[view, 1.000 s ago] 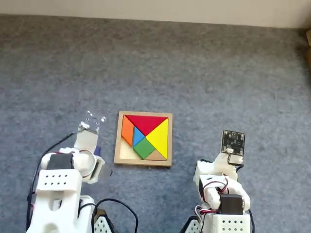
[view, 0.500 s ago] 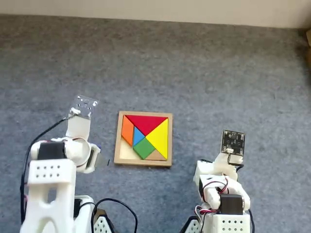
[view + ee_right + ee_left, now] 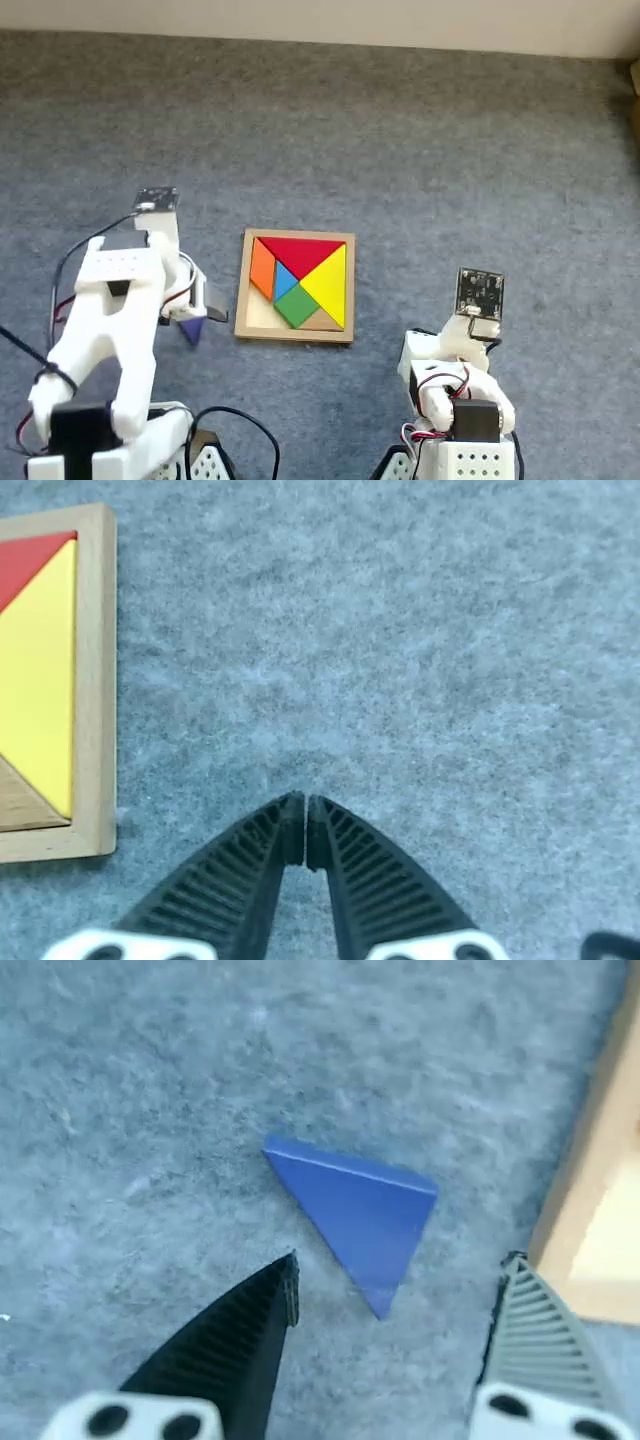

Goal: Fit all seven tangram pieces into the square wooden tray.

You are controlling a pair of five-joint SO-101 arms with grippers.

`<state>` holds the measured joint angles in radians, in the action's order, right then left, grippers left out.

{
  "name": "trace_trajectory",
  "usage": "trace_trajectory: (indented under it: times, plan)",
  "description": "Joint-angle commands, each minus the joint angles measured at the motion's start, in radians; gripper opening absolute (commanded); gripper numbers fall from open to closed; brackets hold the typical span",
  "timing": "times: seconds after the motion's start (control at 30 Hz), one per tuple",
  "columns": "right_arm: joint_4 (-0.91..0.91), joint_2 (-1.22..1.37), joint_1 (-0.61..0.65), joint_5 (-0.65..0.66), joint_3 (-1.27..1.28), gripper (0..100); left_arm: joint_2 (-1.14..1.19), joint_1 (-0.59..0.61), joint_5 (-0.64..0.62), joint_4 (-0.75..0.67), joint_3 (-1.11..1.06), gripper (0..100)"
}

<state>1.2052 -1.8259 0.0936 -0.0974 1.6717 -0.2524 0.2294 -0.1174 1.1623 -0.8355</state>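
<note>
Across the whole table, a grey covering (image 3: 450, 150) with a short, fuzzy, carpet-like nap, mottled lighter and darker in patches. Seen up close from both wrists, the same matted fibres, with a bluish tint in the left wrist view. Along the far edge, a cream strip (image 3: 320, 18) – flat and pale, running the full width of the high view. At the right edge, near the far corner, a brownish sliver (image 3: 636, 80) – cut off by the frame, too little to tell what.

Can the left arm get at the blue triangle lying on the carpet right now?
Probably yes: the left pincer hangs open over the blue triangle, which lies flat beside the tray with nothing between.
</note>
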Motion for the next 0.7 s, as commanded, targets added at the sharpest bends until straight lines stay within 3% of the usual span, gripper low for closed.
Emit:
trace_trajectory:
  times: [0.0, 0.17, 0.37, 0.67]
  plan:
    - [0.004, -0.012, -0.01, -0.008, 0.119, 2.5, 0.024, 0.038, -0.04, -0.051, 0.042, 30]
    - [0.004, -0.012, -0.01, -0.008, 0.119, 2.5, 0.108, 0.054, -0.074, -0.112, 0.051, 30]
    - [0.004, -0.012, -0.01, -0.008, 0.119, 2.5, 0.14, 0.047, -0.083, -0.144, 0.077, 21]
    - [0.004, -0.012, -0.01, -0.008, 0.119, 2.5, 0.14, 0.047, -0.08, -0.163, 0.076, 15]
